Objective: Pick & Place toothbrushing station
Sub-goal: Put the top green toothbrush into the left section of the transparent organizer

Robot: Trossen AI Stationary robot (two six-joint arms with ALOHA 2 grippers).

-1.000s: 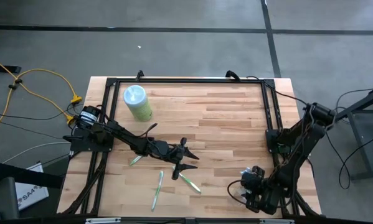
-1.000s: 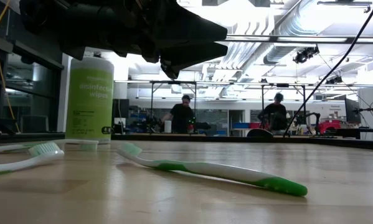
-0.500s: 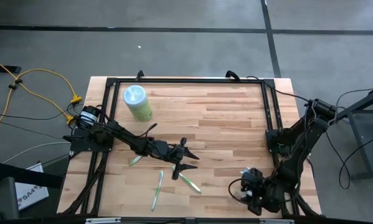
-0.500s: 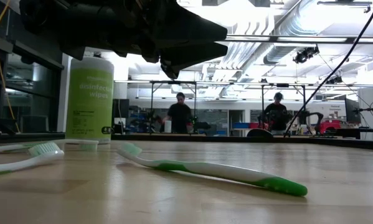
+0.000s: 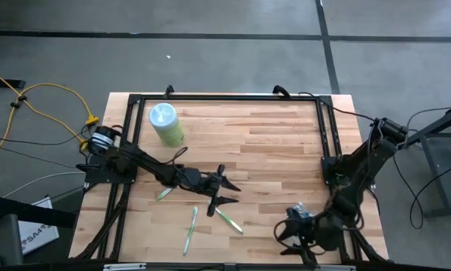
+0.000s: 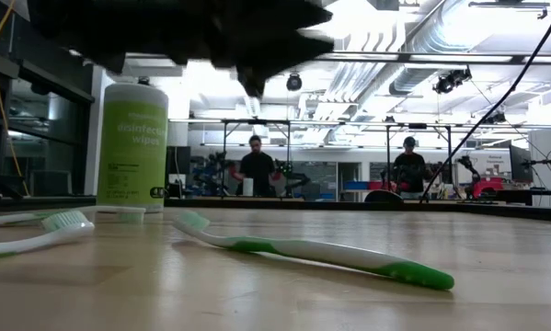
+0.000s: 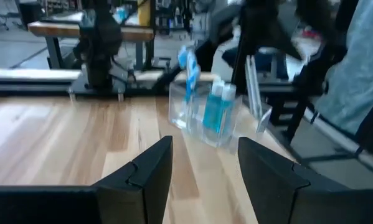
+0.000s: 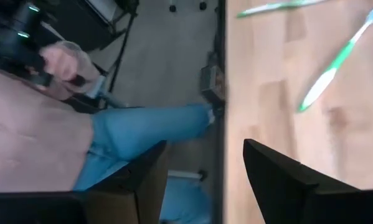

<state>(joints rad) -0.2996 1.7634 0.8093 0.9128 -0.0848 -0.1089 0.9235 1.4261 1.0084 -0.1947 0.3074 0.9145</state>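
My left gripper [image 5: 233, 194] hangs open and empty over the middle of the table, above three green-and-white toothbrushes lying flat: one [image 5: 229, 220] just near of it, one [image 5: 190, 229] toward the near edge, one [image 5: 163, 194] under the arm. In the left wrist view my left gripper [image 7: 202, 180] points at a clear plastic cup [image 7: 205, 115] standing upright, with a blue toothbrush [image 7: 187, 68] and a small blue tube [image 7: 214, 109] in it. The cup [image 5: 296, 208] stands at the near right. My right gripper [image 5: 284, 235] is open and empty beside it at the near edge.
A pale-green wipes canister [image 5: 166, 124] with a light-blue lid stands at the far left; it also shows in the low view [image 6: 132, 147]. A black frame [image 5: 225, 98] rims the table. A person in blue jeans [image 8: 142, 130] sits just off the near edge. People stand far behind.
My right gripper has gone toward the table's near edge and a little to the left, turning as it went. My left gripper has risen slightly. Both stay open. The toothbrushes and the cup have not moved.
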